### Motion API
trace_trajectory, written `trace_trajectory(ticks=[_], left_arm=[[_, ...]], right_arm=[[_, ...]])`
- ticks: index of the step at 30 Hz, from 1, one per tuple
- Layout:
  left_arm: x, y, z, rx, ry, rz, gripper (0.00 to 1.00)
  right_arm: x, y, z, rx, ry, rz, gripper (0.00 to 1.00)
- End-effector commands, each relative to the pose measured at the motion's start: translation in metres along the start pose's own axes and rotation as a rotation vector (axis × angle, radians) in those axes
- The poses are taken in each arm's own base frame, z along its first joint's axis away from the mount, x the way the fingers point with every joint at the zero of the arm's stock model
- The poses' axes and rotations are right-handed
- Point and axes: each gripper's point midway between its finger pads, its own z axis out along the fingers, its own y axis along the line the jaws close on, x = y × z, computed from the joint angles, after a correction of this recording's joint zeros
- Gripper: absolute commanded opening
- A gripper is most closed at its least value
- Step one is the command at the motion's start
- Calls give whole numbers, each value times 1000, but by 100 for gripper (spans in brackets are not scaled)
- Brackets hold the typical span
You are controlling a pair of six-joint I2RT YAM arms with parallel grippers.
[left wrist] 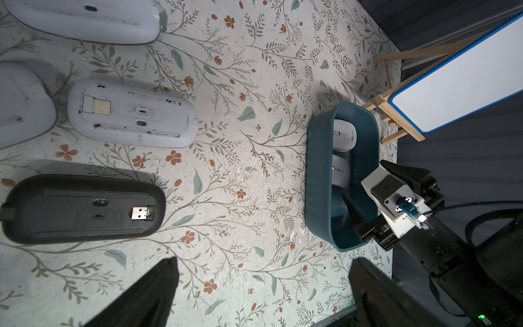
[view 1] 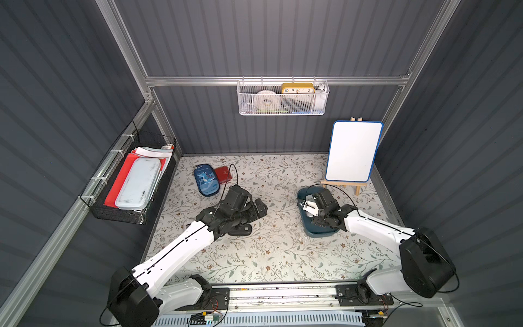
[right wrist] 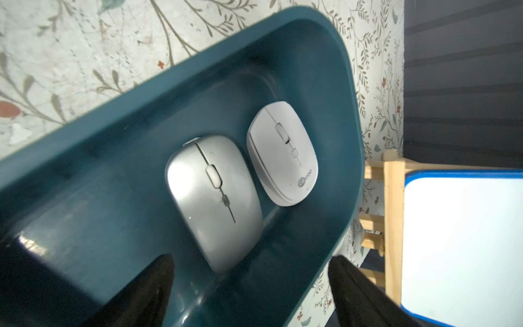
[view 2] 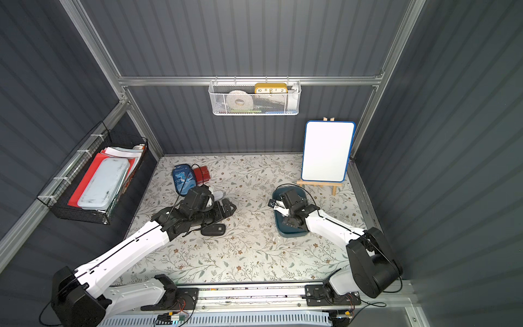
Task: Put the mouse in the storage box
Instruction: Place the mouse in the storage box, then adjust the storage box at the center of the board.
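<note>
Right tool [right wrist: 252, 283] spread wide, empty, over dark teal plastic storage box [view 1: 319, 232] right of centre in a top view; silver oval mouse [right wrist: 215, 198] inside. Left tool [left wrist: 263, 291] wide open, empty.

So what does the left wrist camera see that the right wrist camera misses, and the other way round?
Only the left wrist view: a black mouse and a pale mouse lying bottom-up on the table, outside the storage box. Only the right wrist view: the silver mouse whole; from the left, the box wall half hides it. Both: the storage box, a white mouse inside it, and the whiteboard.
</note>
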Motion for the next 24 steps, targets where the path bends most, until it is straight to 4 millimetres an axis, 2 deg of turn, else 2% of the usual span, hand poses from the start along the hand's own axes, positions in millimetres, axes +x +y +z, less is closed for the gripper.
trace_trajectory(ticks=[1, 4, 8, 17, 21, 24], left_arm=[[-1, -2, -2, 10, -2, 20, 99], [0, -1, -3, 8, -1, 21, 100], [0, 0, -1, 6, -1, 21, 99], [-2, 5, 8, -20, -5, 29, 99], [-1, 6, 11, -24, 0, 32, 99], [-1, 8, 12, -27, 1, 34, 99]], right_arm=[[8, 15, -2, -53, 32, 32, 85], [19, 16, 2, -42, 99, 39, 80], [29, 19, 22, 0, 156, 15, 83], [11, -13, 58, 106, 157, 110, 85], [8, -25, 56, 155, 150, 141, 85], [4, -17, 37, 89, 114, 151, 86]])
